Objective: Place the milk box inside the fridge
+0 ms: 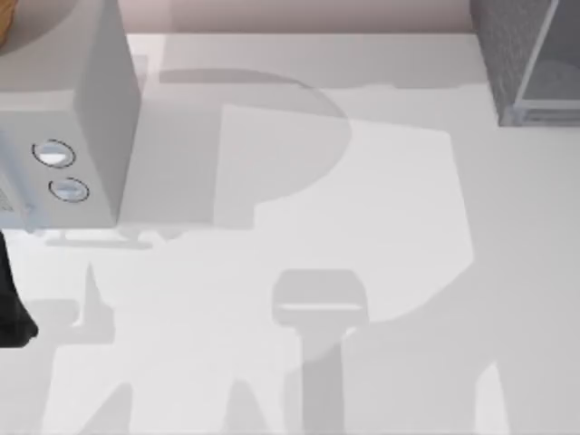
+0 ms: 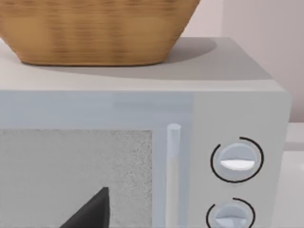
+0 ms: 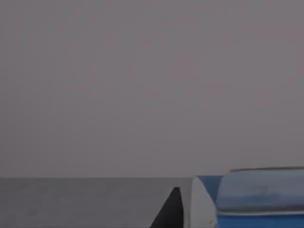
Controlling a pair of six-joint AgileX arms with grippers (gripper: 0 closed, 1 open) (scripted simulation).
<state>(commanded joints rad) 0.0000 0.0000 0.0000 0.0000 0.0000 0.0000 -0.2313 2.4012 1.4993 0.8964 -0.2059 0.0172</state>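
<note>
Blue and white, the milk box [image 3: 247,202] sits right up against the right wrist camera, its blue top and pale side in the near corner, with one dark fingertip [image 3: 170,211] of the right pincer just beside it. You cannot tell from this whether the right pincer is clamped on the carton or merely next to it. Beyond the carton you see a plain dim grey wall and a grey floor, dark and featureless.

From above, the fridge [image 1: 526,54], dark-grey and speckled with its pale framed door panel, stands at the far right corner of the white surface [image 1: 381,227].

Your left arm [image 1: 11,308] shows as a dark shape at the left edge of the top view, close to the front of the light grey box with two round knobs [image 1: 82,118]. In the left wrist view one dark fingertip [image 2: 92,213] of the left pincer points at that box's speckled window [image 2: 76,175], with the door handle [image 2: 173,171] and knobs [image 2: 236,159] off to the side; you cannot tell its opening either. A woven basket [image 2: 95,28] rests on top of the box.
</note>
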